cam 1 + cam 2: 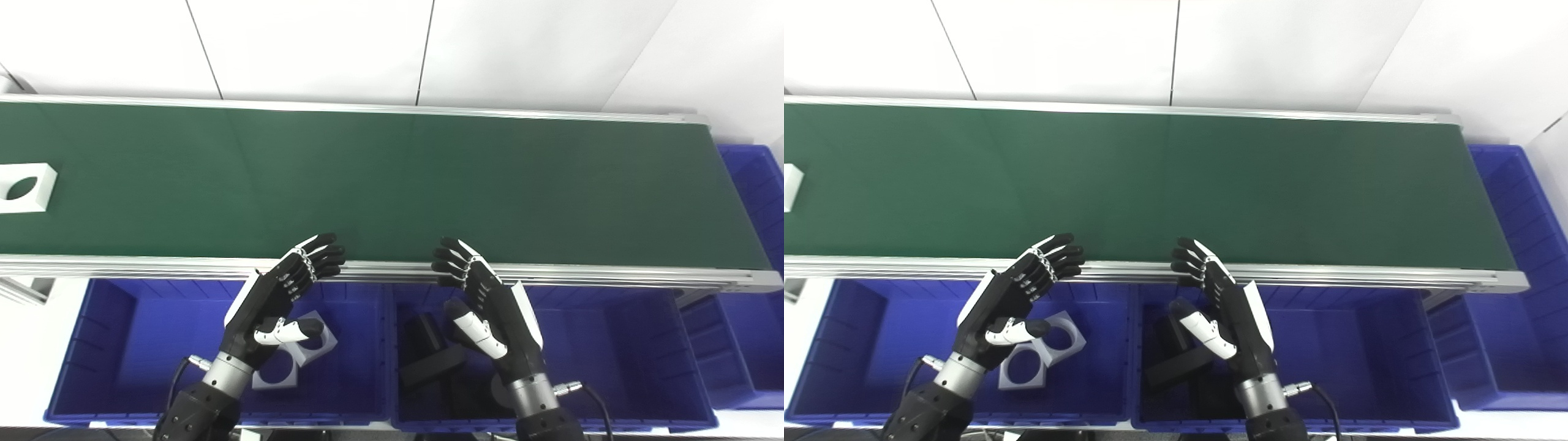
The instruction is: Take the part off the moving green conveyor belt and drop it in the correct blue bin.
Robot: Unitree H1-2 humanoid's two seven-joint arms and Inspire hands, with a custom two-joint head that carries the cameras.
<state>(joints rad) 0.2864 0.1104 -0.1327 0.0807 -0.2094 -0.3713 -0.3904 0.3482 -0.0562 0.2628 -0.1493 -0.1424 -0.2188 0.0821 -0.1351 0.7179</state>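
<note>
- The white part (23, 187), a square block with a round hole, lies on the green conveyor belt (392, 184) at its far left end, well apart from both hands.
- The left hand (278, 293) hovers over the belt's near rail (551, 272), fingers spread and slightly curled, holding nothing.
- The right hand (487, 300) hovers beside it over the same rail, likewise spread and empty.
- Risk: the belt moves, so a late or early reach would likely close on bare belt, or knock the part askew instead of gripping it.
- Risk: the part looks flat and low, so fingers may slide over its top edge; a thumb-and-finger pinch across its sides seems safest.
- Risk: a wrong drop. The left blue bin (110, 343), below the rail, already holds white holed pieces (294, 352), while the middle blue bin (612, 343) holds dark blocks (432, 355); the white part most likely belongs in the left one.
- The raised rail stands between belt and bins, so a carried part must clear it.
- Another blue bin (756, 184) sits past the belt's right end, its contents unseen.
</note>
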